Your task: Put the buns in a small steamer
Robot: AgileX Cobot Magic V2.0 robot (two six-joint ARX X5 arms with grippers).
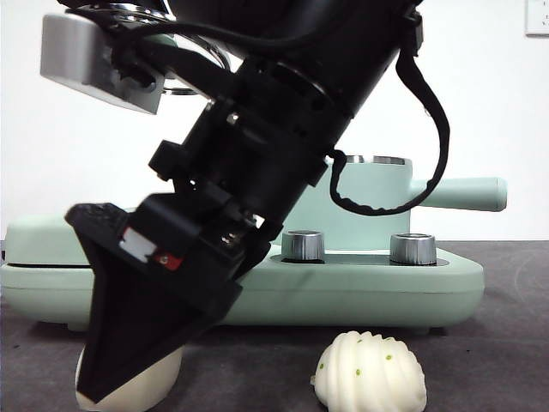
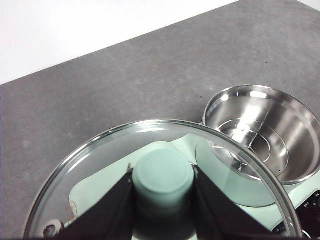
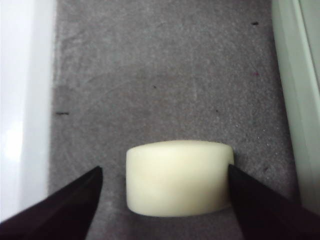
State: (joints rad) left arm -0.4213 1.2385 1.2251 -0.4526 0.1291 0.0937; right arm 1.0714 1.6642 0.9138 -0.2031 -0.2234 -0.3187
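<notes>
Down low, the right claw (image 3: pixel 165 175) straddles the smooth bun (image 3: pixel 177 177) on the grey bench (image 3: pixel 165 65), jaws spread wide, one touching an end, the other clear. No squeeze yet. Just beside sits the ridged bun (image 1: pixel 371 372), untouched. Behind both runs the flat green griddle (image 1: pixel 360 287), walling off the route back. Beyond, the left claw (image 2: pixel 163 187) pinches the knob, holding the glass lid (image 2: pixel 100 155) aloft so the small steamer (image 2: pixel 265 132) gapes open, ready.

Two buns: one smooth bun (image 3: pixel 178 177) between the right end effector (image 3: pixel 165 185) jaws, one ridged bun (image 1: pixel 371 375) beside it. One steamer pot (image 2: pixel 265 132). One glass lid (image 2: pixel 150 150). Two chrome knobs (image 1: pixel 304 245).
</notes>
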